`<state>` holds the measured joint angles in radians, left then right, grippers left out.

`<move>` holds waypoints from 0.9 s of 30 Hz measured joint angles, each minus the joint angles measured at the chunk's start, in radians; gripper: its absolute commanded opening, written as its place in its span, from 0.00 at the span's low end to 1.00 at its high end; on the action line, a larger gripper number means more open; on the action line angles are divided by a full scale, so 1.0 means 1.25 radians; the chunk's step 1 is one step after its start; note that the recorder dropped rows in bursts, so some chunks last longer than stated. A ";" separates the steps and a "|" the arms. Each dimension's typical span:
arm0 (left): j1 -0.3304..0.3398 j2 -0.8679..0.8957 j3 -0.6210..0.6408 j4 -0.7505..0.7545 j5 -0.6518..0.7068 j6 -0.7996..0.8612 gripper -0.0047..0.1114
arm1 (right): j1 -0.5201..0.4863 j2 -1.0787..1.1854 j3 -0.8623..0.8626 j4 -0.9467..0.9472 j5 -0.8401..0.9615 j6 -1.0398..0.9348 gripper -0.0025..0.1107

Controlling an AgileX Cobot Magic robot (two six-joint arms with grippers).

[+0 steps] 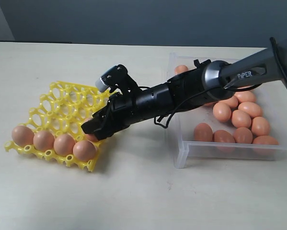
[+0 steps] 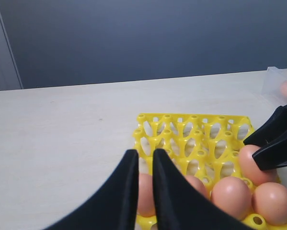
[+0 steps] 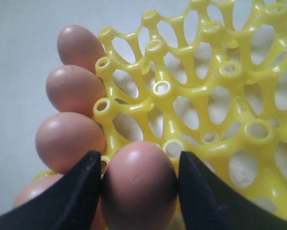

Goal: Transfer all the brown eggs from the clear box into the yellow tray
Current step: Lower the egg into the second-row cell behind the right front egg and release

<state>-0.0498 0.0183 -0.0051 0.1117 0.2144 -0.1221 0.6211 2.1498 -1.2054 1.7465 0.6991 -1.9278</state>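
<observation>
While the right gripper [image 3: 139, 159] has its two fingers spread wide around one brown egg [image 3: 138, 184], pinching it on both sides, that egg sits low over the yellow tray [image 1: 62, 103], just behind the filled front row. Whether it already rests in a cup or hangs just above one, I cannot tell.

Four eggs [image 1: 53, 142] stand side by side in the tray's near row, so the job looks to be in its early part. With the one in the fingers, five are out of the clear box [image 1: 181, 153]. Every cup behind that row is empty.

Inside the box a cluster of eggs [image 1: 241, 119] lies loose, roughly a dozen that I can see, and the arm hides part of the box, so there may be more. All of these are left to carry over.

Off to the side, the left gripper [image 2: 141, 154] hangs well clear of the tray with its fingers almost together and nothing between them.

Both tray and box lie on a pale table [image 1: 133, 191], near each other but not touching. Nothing lies between them. The closest hazard, in my judgement, is the neighbouring egg [image 1: 84, 150] in the front row, which is close to the right gripper's fingers and could be nudged as they open.
</observation>
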 measured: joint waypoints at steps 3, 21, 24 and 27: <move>0.000 0.000 0.000 0.000 0.000 0.000 0.15 | 0.001 0.000 -0.016 -0.002 0.002 0.000 0.43; 0.000 0.000 0.000 0.000 0.000 0.000 0.15 | 0.008 0.000 -0.026 -0.030 -0.017 -0.031 0.44; 0.000 0.000 0.000 0.000 0.000 0.000 0.15 | 0.008 0.002 -0.026 -0.030 -0.018 -0.037 0.48; 0.000 0.000 0.000 0.000 0.000 0.000 0.15 | 0.008 0.004 -0.027 -0.030 -0.020 -0.037 0.49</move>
<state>-0.0498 0.0183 -0.0051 0.1117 0.2144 -0.1221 0.6305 2.1544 -1.2390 1.7088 0.6742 -1.9744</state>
